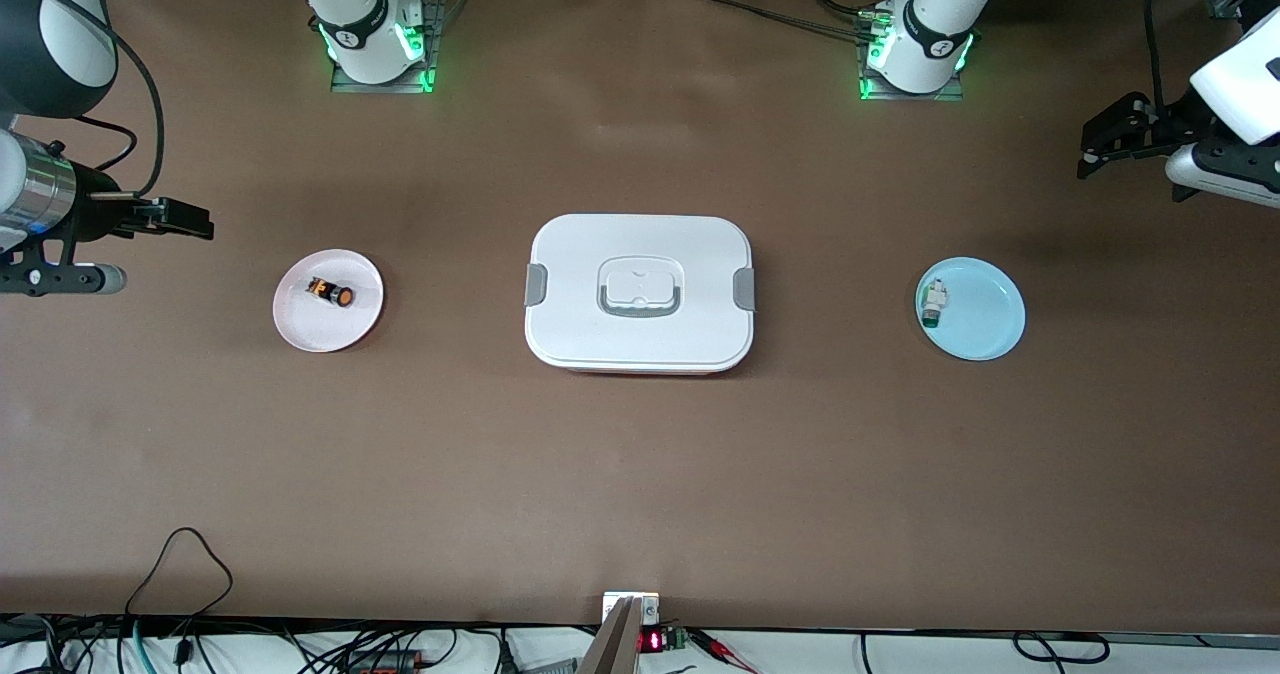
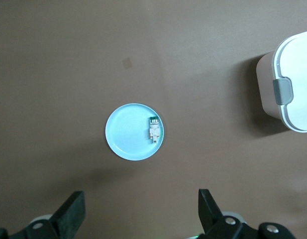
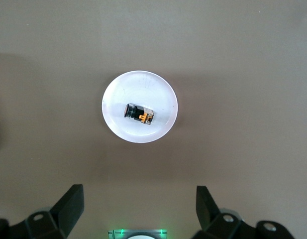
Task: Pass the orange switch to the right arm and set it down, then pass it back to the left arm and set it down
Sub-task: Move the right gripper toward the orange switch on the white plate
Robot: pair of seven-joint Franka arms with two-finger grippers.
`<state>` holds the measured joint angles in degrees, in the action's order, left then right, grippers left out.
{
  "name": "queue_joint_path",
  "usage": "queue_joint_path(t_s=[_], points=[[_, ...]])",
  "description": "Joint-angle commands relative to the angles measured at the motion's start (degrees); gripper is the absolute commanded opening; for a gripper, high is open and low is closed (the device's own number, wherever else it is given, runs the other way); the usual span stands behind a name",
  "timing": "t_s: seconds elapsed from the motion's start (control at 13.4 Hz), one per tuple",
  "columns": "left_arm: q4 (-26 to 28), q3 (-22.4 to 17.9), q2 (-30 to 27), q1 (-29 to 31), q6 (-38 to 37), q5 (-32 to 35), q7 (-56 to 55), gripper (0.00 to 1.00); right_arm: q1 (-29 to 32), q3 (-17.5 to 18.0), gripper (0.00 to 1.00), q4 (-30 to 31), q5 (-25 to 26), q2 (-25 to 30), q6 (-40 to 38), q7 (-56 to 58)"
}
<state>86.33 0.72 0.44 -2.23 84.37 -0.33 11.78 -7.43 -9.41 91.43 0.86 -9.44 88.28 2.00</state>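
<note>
The orange switch [image 1: 331,293] lies on its side on the pink plate [image 1: 300,329], at nine o'clock from the box [image 1: 639,354]. A white-and-green part [image 1: 934,303] sits on the blue plate [image 1: 985,329] at three o'clock. Right gripper [image 1: 185,219] and left gripper [image 1: 1100,149] hover over the table ends, fingers spread, grasping nothing.

We see a round blue plate [image 2: 128,133] lying flat on the brown desk [image 2: 68,59]. A small white-and-green part [image 2: 153,128] lies on the plate, close against its rim. One end of the white box [image 2: 292,84], with a grey clip [image 2: 283,91], stands well apart from the plate. Our left gripper [image 2: 141,211] hangs above the desk, its fingers [image 2: 73,209] spread wide and holding nothing.
</note>
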Motion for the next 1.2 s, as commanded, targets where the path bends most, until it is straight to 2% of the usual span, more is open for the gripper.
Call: queue_joint_path(t_s=[0.0, 0.22, 1.12], points=[[-1.08, 0.16, 0.0, -0.14, -0.61, 1.3, 0.26, 1.0, -0.04, -0.09, 1.0, -1.08, -0.77, -0.93, 0.49, -0.16], [-1.08, 0.16, 0.0, -0.14, -0.61, 1.3, 0.26, 1.0, 0.31, -0.17, 1.0, -0.99, -3.49, -1.02, 1.8, -0.77], [-1.08, 0.16, 0.0, -0.14, -0.61, 1.3, 0.26, 1.0, -0.66, -0.09, 1.0, -0.99, -2.88, -2.51, 2.86, -0.77]])
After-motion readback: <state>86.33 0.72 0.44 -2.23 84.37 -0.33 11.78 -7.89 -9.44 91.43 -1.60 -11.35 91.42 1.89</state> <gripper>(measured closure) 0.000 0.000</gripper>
